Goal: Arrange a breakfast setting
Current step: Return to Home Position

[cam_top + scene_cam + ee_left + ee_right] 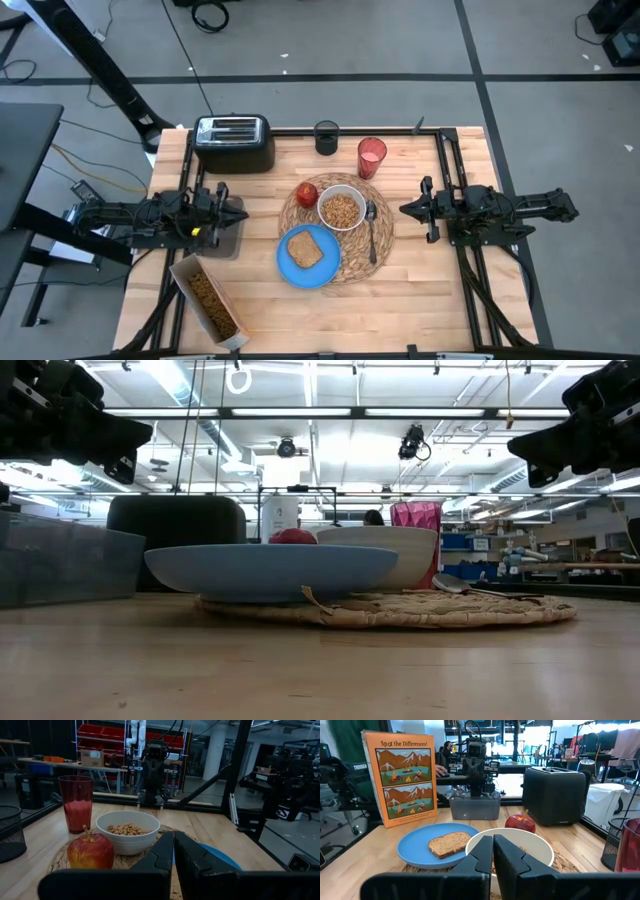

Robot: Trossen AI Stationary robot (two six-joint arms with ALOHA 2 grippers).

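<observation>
Breakfast setting (356, 262) — cereal (341, 210) unseen in low view — left fingers (160, 856), right fingers (481, 854) together.

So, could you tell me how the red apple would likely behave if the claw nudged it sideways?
Being round, the apple would probably roll rather than slide, though the coarse woven placemat may slow it. The white bowl close beside it would likely stop it that way. Its glossy skin looks slippery for a pinch.
</observation>
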